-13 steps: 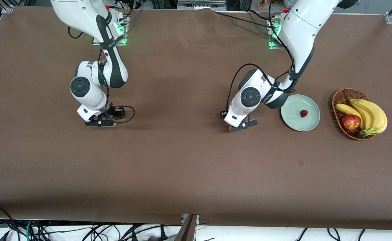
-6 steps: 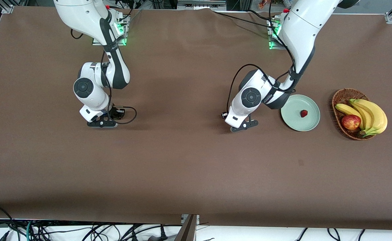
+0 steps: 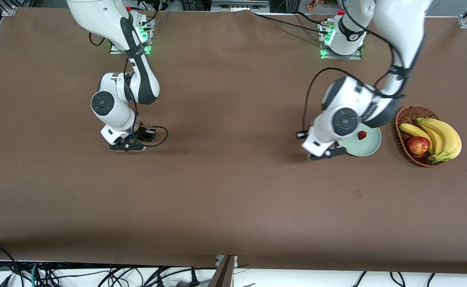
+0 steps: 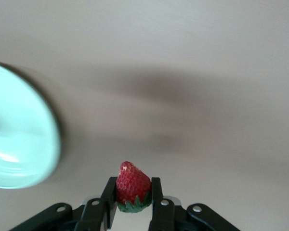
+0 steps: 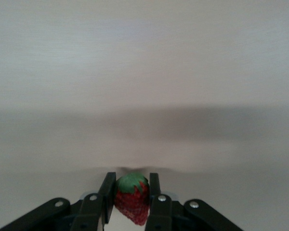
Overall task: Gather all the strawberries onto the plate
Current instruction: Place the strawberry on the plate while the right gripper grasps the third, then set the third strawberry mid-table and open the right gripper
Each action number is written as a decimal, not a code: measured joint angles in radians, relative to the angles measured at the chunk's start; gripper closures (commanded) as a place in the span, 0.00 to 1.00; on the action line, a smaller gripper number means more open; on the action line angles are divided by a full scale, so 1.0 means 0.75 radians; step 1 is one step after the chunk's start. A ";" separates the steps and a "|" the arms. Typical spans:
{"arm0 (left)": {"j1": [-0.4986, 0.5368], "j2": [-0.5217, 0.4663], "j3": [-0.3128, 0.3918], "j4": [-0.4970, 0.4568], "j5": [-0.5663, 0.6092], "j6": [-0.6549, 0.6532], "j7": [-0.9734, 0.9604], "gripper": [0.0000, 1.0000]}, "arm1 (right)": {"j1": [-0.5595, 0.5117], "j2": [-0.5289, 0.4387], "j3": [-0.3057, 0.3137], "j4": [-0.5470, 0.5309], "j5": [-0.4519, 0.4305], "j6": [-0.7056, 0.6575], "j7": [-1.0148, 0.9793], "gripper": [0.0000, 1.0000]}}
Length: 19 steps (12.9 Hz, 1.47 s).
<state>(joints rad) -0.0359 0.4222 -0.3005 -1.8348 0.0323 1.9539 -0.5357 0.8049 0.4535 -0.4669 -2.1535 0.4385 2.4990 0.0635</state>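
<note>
1. Fingers [image 4: 155,192] of the left gripper [image 4: 134,195] are closed on a strawberry [image 4: 133,184], pinched at its sides with the green cap toward the palm and the red tip pointing out. The hold looks centred, so no re-gripping should be needed.

2. In the front view that gripper [image 3: 329,153] hangs over the table just at the plate [image 3: 367,145] rim, at about 8 o'clock of it. The left wrist view shows the plate [image 4: 19,144] off to one side and not yet under the berry.

3. One berry [image 3: 362,135] already lies on the plate, near its middle. To do this step well, I would carry the held berry further over the plate, toward a bare part of it away from that berry, lower it close to the surface, and only then part the fingers; a drop from height could let it roll off the shallow rim.

4. The right gripper [image 5: 129,197] is likewise clamped on a third strawberry [image 5: 132,198], cap outward this time. In the front view it [image 3: 126,146] sits low at the right arm's end of the table, well apart from the plate; whether the berry is clear of the table I cannot tell.

5. A basket [image 3: 407,113] with bananas [image 3: 440,137] and an apple [image 3: 418,145] stands beside the plate at its 3 o'clock; keep the left arm's elbow clear of it.
</note>
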 measured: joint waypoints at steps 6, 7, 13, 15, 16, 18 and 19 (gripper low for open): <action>0.377 0.032 0.007 -0.127 0.095 0.062 0.488 0.77 | 0.032 0.024 0.318 0.396 0.018 -0.102 0.904 0.83; 0.407 0.058 0.007 -0.136 0.126 0.097 0.516 0.77 | 0.035 0.074 0.372 0.503 0.018 -0.102 1.077 0.83; 0.426 0.134 -0.006 -0.142 0.172 0.180 0.585 0.00 | 0.159 0.528 0.466 1.037 0.018 0.201 1.703 0.71; 0.428 0.130 -0.006 -0.141 0.172 0.179 0.615 0.00 | 0.240 0.610 0.468 1.056 0.018 0.427 1.824 0.60; 0.430 0.124 -0.006 -0.139 0.172 0.178 0.620 0.00 | 0.273 0.640 0.467 1.057 0.018 0.511 1.869 0.47; 0.431 0.086 -0.006 -0.135 0.172 0.171 0.622 0.00 | 0.294 0.668 0.466 1.061 0.018 0.569 1.902 0.25; 0.431 0.052 -0.007 -0.135 0.172 0.166 0.622 0.00 | 0.292 0.667 0.460 1.069 0.018 0.570 1.903 0.23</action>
<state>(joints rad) 0.2874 0.4611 -0.3059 -1.9364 0.1611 2.0787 -0.0690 1.0239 0.9537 -0.1216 -1.3520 0.4519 2.9268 1.4911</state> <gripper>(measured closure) 0.000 0.485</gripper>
